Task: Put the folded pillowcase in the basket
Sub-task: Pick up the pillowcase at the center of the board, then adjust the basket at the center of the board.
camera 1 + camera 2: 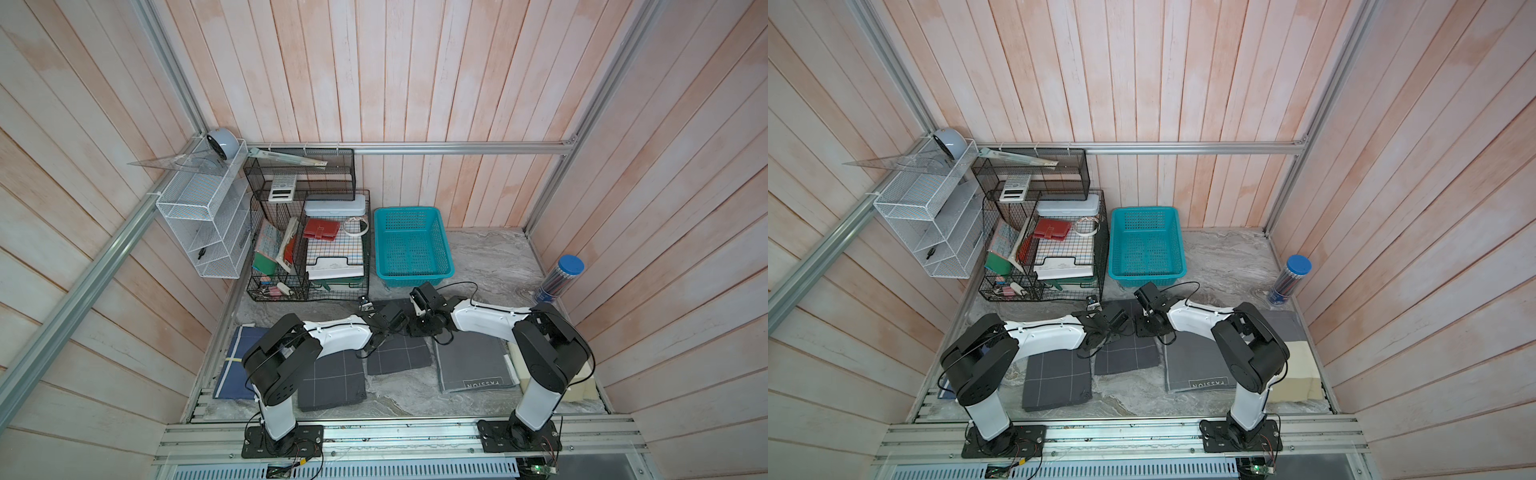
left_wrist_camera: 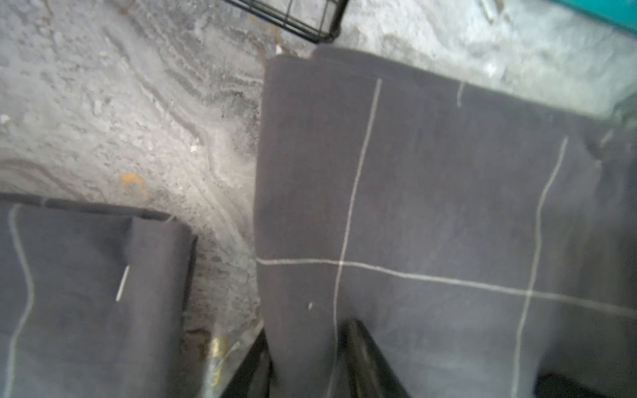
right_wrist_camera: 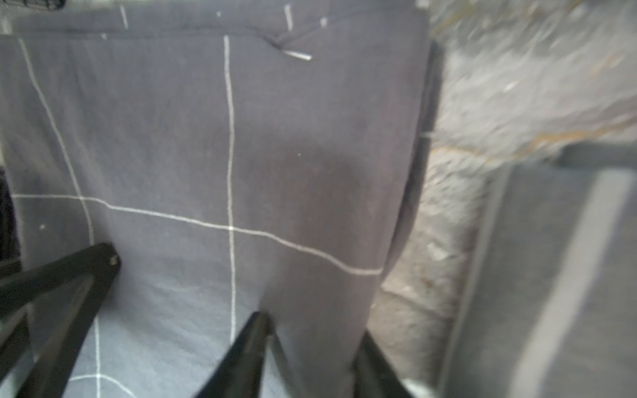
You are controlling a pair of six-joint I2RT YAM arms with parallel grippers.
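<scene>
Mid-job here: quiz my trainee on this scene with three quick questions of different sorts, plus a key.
1. True or false: the basket already holds cloth.
2. What stands right beside the basket? A. black wire organiser B. pencil tube C. cream cloth
3. Which cloth sits between the fingers of both the left end effector and the right end effector?
Key: 1 false; 2 A; 3 the folded pillowcase, the grid-lined one in the middle.
</scene>
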